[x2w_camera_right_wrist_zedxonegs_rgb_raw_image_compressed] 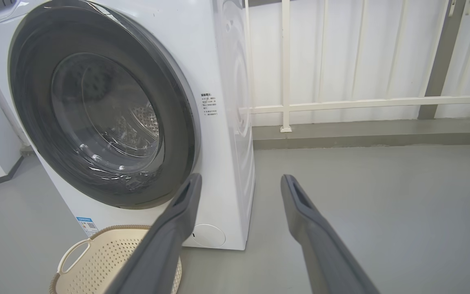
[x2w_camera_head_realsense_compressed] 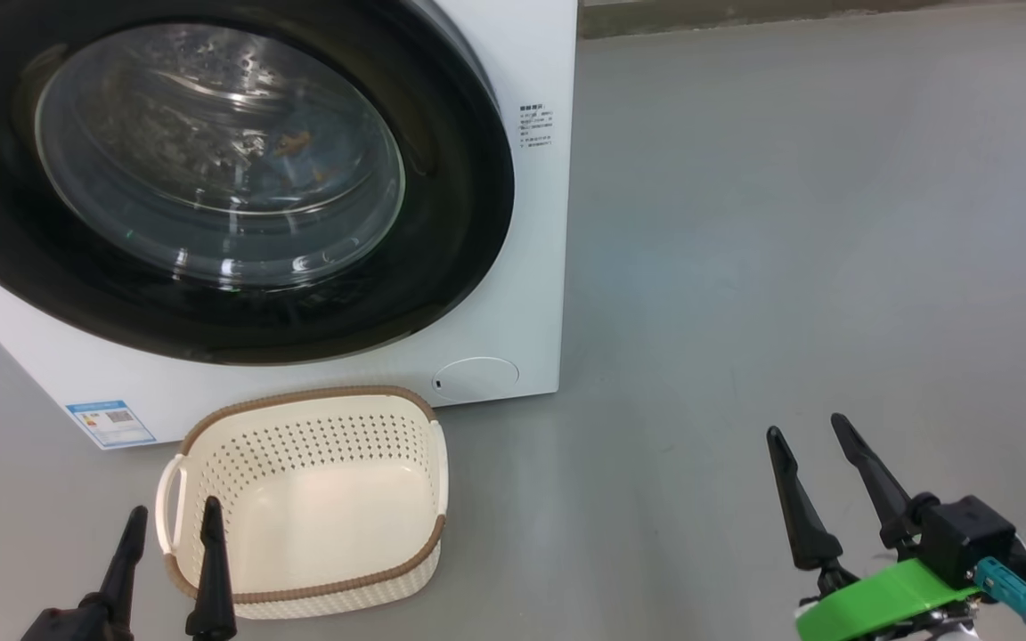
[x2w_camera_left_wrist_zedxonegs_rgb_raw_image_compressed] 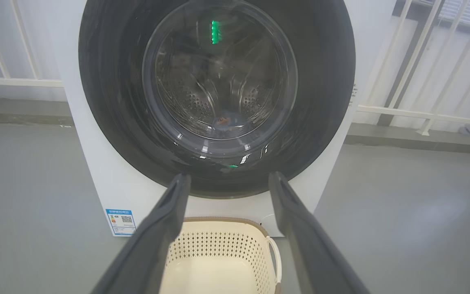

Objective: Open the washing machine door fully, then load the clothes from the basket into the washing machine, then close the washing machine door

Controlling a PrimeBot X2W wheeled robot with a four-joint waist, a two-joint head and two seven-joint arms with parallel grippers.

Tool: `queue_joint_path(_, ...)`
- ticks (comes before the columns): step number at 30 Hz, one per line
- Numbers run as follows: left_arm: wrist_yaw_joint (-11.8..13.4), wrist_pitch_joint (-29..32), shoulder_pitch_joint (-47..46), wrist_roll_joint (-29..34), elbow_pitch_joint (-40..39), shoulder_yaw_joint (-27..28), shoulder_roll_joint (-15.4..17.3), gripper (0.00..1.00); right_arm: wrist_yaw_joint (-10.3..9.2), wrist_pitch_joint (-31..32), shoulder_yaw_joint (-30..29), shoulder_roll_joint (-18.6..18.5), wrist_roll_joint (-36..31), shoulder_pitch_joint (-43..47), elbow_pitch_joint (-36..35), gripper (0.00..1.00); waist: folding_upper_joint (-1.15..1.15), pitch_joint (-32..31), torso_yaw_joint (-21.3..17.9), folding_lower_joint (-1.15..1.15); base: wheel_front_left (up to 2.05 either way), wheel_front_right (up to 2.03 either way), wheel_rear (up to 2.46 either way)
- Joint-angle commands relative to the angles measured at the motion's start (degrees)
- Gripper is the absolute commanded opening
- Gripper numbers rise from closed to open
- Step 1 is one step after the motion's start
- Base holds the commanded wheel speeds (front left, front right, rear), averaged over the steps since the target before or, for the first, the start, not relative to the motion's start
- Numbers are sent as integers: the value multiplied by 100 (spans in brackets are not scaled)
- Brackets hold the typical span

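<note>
Ahead of the left gripper (x2w_camera_head_realsense_compressed: 175, 507), the washing machine door (x2w_camera_head_realsense_compressed: 460, 196) shows a glossy black ring and clear glass. Beside that gripper, the perforated cream plastic basket (x2w_camera_head_realsense_compressed: 326, 436) has a rim that looks woven.

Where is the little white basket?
In the head view the basket sits on the floor at lower left, just in front of the washing machine, near the left end effector.

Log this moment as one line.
washing machine door: shut | basket: empty | clothes: inside drum | left gripper: jaws open, near basket | right gripper: jaws open, over floor
</note>
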Motion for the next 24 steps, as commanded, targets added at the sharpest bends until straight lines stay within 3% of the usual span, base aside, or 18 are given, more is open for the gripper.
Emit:
queue_joint_path(1, 38, -37, -86, 115, -165, 191, 80, 100, -32, -27, 88, 11, -27, 49, -168, 100, 0, -24, 25, 0, 0, 0, 0)
queue_joint_path(24, 55, -37, -19, 166, -201, 154, 80, 100, -32, -27, -140, 119, -77, 106, -169, 100, 0, -68, 166, 0, 0, 0, 0)
